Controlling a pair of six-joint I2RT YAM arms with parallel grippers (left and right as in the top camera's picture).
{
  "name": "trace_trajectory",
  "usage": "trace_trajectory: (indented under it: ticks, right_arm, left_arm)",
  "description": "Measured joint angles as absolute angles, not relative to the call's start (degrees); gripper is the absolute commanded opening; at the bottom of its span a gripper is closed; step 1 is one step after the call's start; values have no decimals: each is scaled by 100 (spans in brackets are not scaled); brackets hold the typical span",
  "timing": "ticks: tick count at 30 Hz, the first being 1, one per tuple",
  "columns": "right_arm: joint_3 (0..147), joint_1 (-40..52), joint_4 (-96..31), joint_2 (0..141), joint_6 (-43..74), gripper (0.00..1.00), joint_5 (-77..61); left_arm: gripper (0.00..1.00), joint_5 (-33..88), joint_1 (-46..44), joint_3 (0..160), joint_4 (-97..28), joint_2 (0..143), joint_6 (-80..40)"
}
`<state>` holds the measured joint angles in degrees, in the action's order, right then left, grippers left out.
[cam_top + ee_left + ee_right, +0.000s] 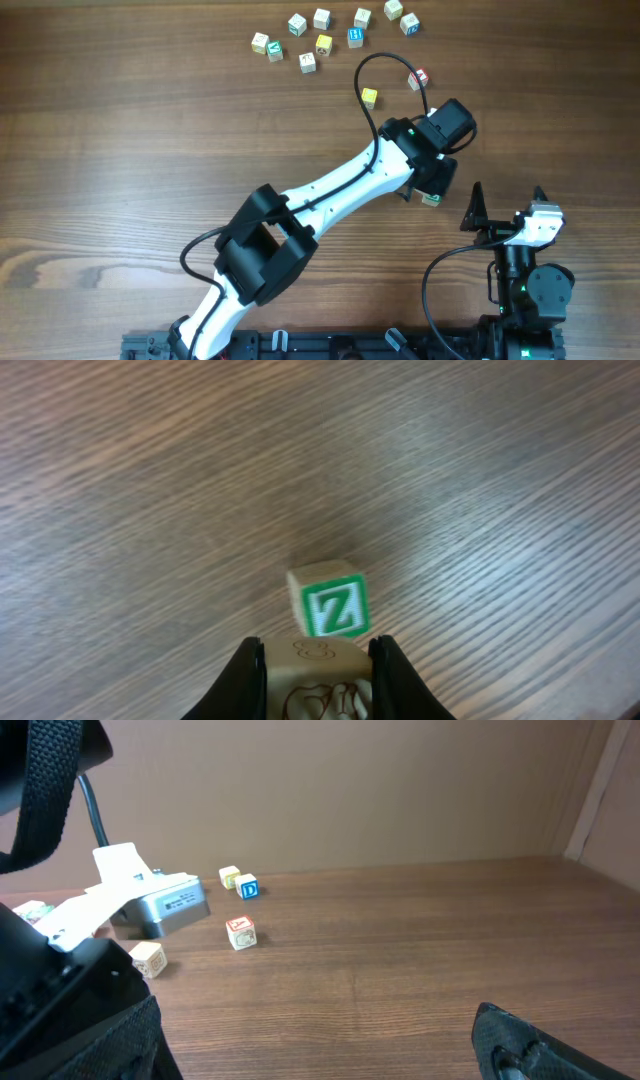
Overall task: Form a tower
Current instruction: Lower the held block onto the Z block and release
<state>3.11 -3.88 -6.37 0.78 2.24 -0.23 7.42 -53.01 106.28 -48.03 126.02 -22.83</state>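
My left gripper (318,646) is shut on a pale wooden cube (320,685) with a brown drawing on it, one finger pressed against each side. Just beyond the held cube a cube with a green Z (331,604) sits on the table; I cannot tell whether the two touch. These two cubes do not form a tower yet. From overhead the left gripper (431,188) hides the held cube, and only a green-edged cube (432,199) peeks out below. My right gripper (506,206) stands open and empty to the lower right, its fingertips (505,1032) far apart.
Several loose letter cubes (323,44) lie scattered along the far edge. A yellow cube (369,97) and a red-marked cube (419,77) lie nearer the left arm. The right wrist view shows a red-marked cube (240,932) and a blue D cube (247,887). The left arm (330,195) crosses the table diagonally.
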Motion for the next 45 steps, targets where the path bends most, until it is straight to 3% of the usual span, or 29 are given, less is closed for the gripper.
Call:
trace_trajectory:
  ticks: [16, 23, 26, 38, 43, 45]
  right_arm:
    - [311, -388, -637, 78, 224, 100, -23]
    - [311, -388, -637, 78, 224, 100, -23]
    - [311, -388, -637, 78, 224, 100, -23]
    - [311, -388, -637, 78, 224, 100, -23]
    - [311, -388, -637, 78, 224, 100, -23]
    - [311, -388, -637, 78, 224, 100, -23]
  left_arm:
    - [11, 784, -5395, 10626, -4534, 12945, -2733]
    - [17, 784, -5513, 10626, -4449, 12945, -2733]
    - [32, 786, -5557, 10626, -4405, 12945, -2733]
    - [48, 781, -5555, 10626, -4340, 12945, -2775]
    - [49, 781, -5555, 10626, -4327, 12945, -2775]
    - [39, 781, -5555, 10626, -4322, 12945, -2775]
